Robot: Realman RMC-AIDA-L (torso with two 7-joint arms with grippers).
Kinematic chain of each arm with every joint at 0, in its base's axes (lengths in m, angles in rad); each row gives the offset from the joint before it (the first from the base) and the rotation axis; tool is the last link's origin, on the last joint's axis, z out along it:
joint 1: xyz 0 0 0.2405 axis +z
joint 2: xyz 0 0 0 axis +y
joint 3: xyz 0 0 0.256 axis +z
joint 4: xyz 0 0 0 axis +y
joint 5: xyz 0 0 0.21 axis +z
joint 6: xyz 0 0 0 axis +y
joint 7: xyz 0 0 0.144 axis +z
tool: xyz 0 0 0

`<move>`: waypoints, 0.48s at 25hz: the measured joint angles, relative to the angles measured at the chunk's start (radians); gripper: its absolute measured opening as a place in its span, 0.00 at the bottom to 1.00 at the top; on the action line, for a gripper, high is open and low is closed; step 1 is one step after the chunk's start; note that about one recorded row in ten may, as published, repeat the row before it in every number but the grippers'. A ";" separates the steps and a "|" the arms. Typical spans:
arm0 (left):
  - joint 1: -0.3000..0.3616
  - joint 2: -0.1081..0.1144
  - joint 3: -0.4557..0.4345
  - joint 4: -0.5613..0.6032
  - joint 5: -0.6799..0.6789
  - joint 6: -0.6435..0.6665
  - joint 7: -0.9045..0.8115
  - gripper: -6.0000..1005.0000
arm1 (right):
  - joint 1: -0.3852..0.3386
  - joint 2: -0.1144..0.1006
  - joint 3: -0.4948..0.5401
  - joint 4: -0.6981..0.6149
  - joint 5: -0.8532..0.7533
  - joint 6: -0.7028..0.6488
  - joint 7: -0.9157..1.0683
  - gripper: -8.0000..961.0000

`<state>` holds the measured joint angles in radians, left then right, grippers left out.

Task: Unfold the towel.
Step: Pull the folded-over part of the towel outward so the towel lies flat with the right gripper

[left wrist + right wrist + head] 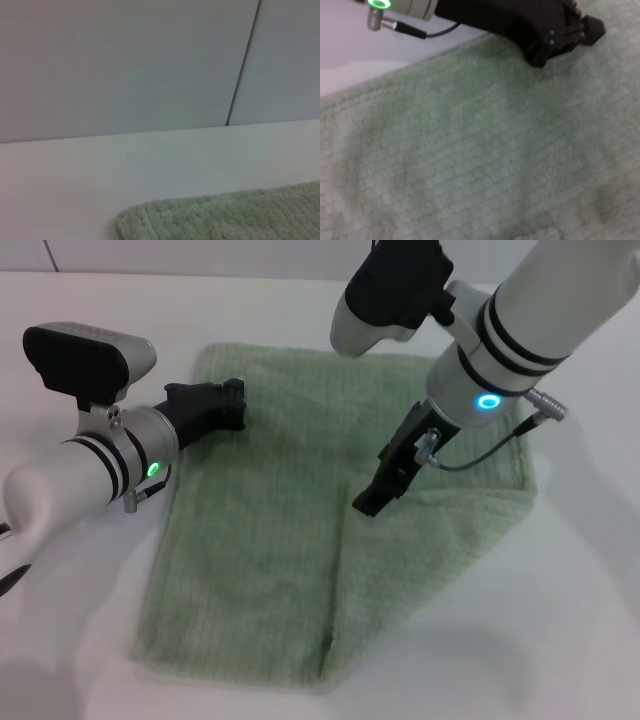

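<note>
Head view shows the big pale green fluffy towel (260, 530) lying on the white surface (560, 640). One side is spread out flat. The robot's right side of it is folded over, making a thick slanted flap. The left gripper (222, 405) sits low at the far left part of the towel, over the cloth. The right gripper (385, 490) points down onto the folded flap near the middle. The left one's jaws are shut, but I cannot tell whether the right one's are wide or narrow.
</note>
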<state>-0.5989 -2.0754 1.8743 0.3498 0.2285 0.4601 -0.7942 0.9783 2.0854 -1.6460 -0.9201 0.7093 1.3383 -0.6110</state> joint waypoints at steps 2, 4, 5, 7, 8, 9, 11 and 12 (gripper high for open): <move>0.000 -0.001 0.000 0.000 0.000 0.000 0.000 0.00 | 0.005 0.001 -0.001 0.020 0.016 -0.003 -0.014 0.77; 0.000 -0.001 0.000 0.000 0.000 0.001 -0.001 0.00 | 0.012 0.001 -0.003 0.041 0.031 -0.013 -0.024 0.77; 0.001 -0.001 0.000 0.000 0.000 0.001 -0.002 0.00 | 0.014 0.001 -0.005 0.051 0.035 -0.020 -0.027 0.77; 0.002 -0.001 0.000 0.000 0.000 0.002 -0.003 0.00 | 0.018 0.001 -0.011 0.061 0.039 -0.029 -0.029 0.77; 0.002 -0.001 0.000 0.000 0.000 0.003 -0.004 0.00 | 0.019 0.001 -0.014 0.064 0.041 -0.033 -0.030 0.77; 0.003 -0.002 0.000 0.000 0.000 0.003 -0.004 0.00 | 0.020 0.001 -0.015 0.065 0.043 -0.037 -0.030 0.77; 0.003 -0.002 0.000 0.000 0.000 0.004 -0.005 0.00 | 0.020 0.001 -0.015 0.067 0.044 -0.041 -0.034 0.77; 0.004 -0.002 0.000 0.000 0.000 0.004 -0.005 0.00 | 0.022 0.001 -0.016 0.070 0.044 -0.044 -0.037 0.77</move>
<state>-0.5954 -2.0770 1.8745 0.3498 0.2285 0.4641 -0.7988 1.0000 2.0866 -1.6615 -0.8499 0.7531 1.2947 -0.6476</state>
